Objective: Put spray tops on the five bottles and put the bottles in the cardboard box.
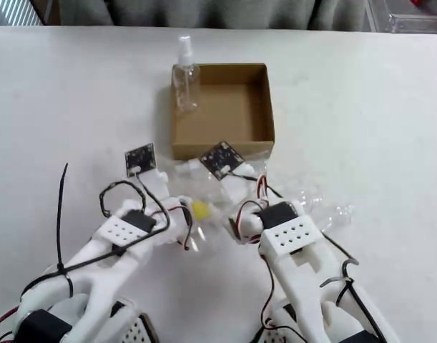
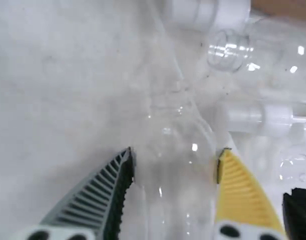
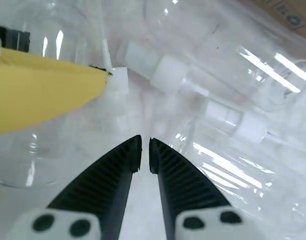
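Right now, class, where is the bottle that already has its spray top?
In the high view, the capped bottle is at the far left corner of the box, with its spray top poking past the far rim.

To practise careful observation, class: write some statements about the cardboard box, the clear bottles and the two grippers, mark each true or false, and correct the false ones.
1. The brown cardboard box holds five bottles. False: just one clear plastic bottle with a white spray top is at its far left corner.
2. The left gripper grips a second clear bottle. True.
3. The right gripper is wide open. False: its black fingers almost touch, with nothing between them.
4. More clear bottles lie on the white table near the arms. True.
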### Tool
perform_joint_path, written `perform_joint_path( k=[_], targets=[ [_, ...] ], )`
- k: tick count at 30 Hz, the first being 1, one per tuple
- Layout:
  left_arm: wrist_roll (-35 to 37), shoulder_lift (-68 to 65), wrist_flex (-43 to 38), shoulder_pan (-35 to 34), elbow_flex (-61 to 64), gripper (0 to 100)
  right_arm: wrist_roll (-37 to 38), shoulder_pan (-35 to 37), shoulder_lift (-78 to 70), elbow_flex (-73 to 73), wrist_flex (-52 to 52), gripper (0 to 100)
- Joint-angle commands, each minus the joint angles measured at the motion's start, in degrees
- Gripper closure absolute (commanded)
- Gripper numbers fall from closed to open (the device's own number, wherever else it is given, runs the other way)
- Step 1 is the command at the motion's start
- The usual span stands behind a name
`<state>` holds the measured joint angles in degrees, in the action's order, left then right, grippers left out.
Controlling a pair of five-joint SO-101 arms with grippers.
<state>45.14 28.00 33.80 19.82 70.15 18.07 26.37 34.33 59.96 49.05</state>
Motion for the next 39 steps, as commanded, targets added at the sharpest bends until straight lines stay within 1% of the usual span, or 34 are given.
perform_joint_path(
  k=[1,2,8,9,13,14,16,18,20,21,23,25,27,28,31,35,37,39],
  targets=[
    [0.1,-0.5,-0.5,-0.7,-2.5,93,0.5,0.2,0.1,-0.4,-0.1,98.4],
    [0.1,-0.4,-0.4,-1.5,-2.8,94,0.5,0.2,0.1,-0.4,-0.1,98.4],
    [-0.2,-0.4,-0.2,-6.2,-3.6,85,0.5,0.2,0.1,-0.4,0.0,98.4],
    [-1.4,-0.4,-0.2,-7.2,-3.7,85,0.5,0.2,0.1,-0.4,0.0,98.4],
    [-10.3,-0.4,0.4,-11.1,-4.0,85,0.5,0.2,0.1,-0.4,0.0,98.4],
    [-12.0,-0.4,2.0,-11.9,-5.0,86,0.5,0.2,0.1,-0.4,0.0,98.4],
    [-14.6,-0.4,8.3,-13.7,-8.2,86,0.5,0.2,0.1,-0.4,0.0,98.4],
    [-19.6,-0.6,14.2,-15.3,-11.3,84,0.5,0.2,0.1,-0.4,0.0,98.4],
    [-25.6,-0.7,18.2,-16.8,-13.4,81,0.4,0.3,0.1,-0.4,0.0,98.4],
    [-27.1,-0.7,19.4,-17.3,-13.6,78,0.4,0.3,0.1,-0.4,0.0,98.4],
    [-27.2,-0.8,20.8,-17.4,-13.8,70,0.4,0.3,0.1,-0.4,0.0,98.4],
    [-25.3,-0.8,22.3,-17.5,-13.7,62,0.4,0.3,0.1,-0.4,0.0,98.4],
    [-24.5,-0.9,23.4,-17.5,-13.7,57,0.4,0.3,0.1,-0.3,0.0,98.4],
    [-24.5,-0.9,23.9,-17.5,-13.7,56,0.4,0.3,0.1,-0.3,0.0,98.4],
    [-25.7,-0.9,24.0,-17.6,-13.8,58,0.4,0.3,0.1,-0.3,0.0,98.4],
    [-25.9,-0.9,23.7,-17.3,-14.2,64,0.4,0.3,0.1,-0.3,0.0,98.4],
    [-23.7,-0.9,22.4,-17.1,-14.2,67,0.4,0.3,0.1,-0.3,0.0,98.4],
    [-21.8,-0.9,21.5,-17.1,-14.2,67,0.4,0.3,0.1,-0.3,0.0,98.4]
  ],
)
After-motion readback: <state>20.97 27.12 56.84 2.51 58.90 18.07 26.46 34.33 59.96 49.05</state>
